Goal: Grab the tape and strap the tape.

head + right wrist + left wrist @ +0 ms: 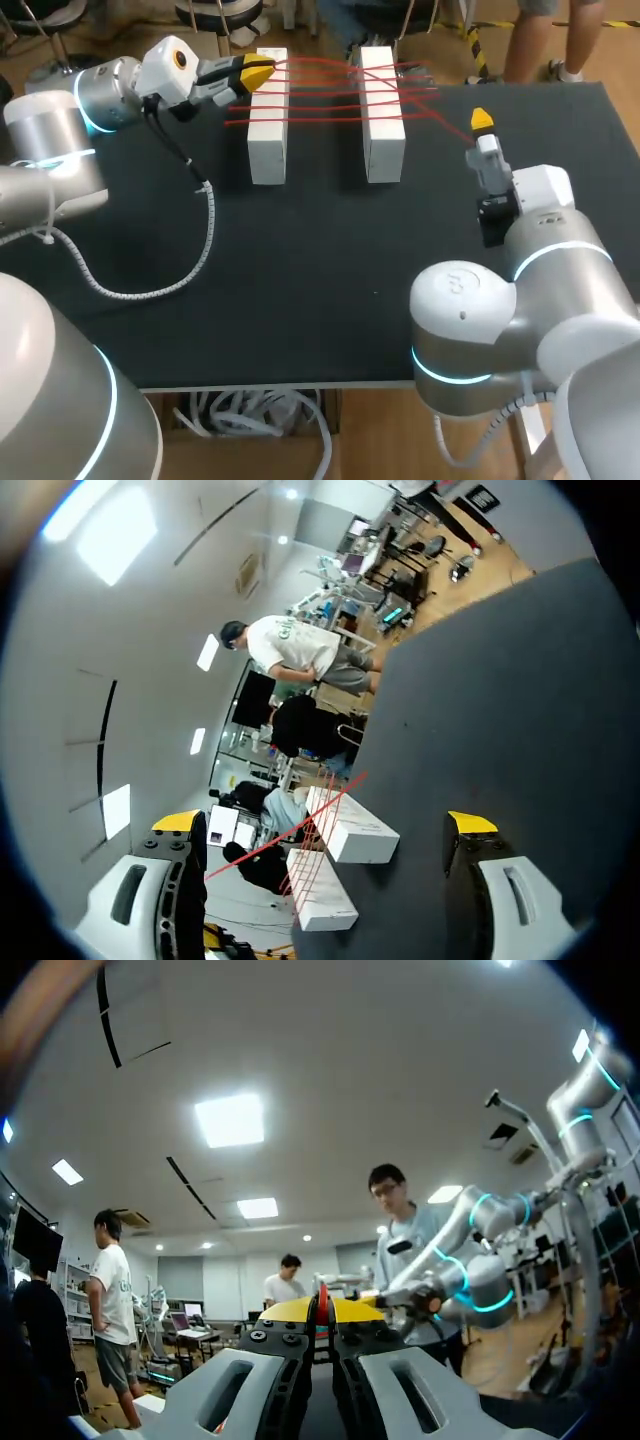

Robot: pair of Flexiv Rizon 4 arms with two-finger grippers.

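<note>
**ITEM: Red tape, part-strapped round two blocks; winding in hand**

**Step in hand.** Judged mid-strapping. Several turns of the red tape (325, 95) already cross both white blocks (267, 140), and the tape is not yet tied off.

**Left fingers** (250, 74). Clenched on the tape. In the left wrist view a red sliver stands pinched between the two yellow tips (350, 1310). The fingers sit at the far end of the nearer block, with some strands fanning away from them across both blocks.

**Right fingers** (481, 121). Released and spread wide (472, 825). One strand of tape (288, 825) runs slantwise through the gap between them, on towards the blocks ahead. Whether it touches either finger cannot be told. Nothing is held.

**Next move, as judged.** Either the right fingers must clench on the strand lying between them, or the left must carry its end round for another turn. In both cases tension has to be kept, as a slack strand would likely slip off the block tops.

**Materials and shapes.**
- Tape: thin, cord-like in look, bright red. It lies taut in near-parallel lines, only some of which meet the left fingers.
- Blocks: two long rectangular bars, matt white with square edges. They lie side by side and apart, ahead of both sets of fingers.
- Counter (300, 260): flat, dark, dull cloth-like surface without sheen.
- Fingers: grey bodies with hard yellow tips.
</note>
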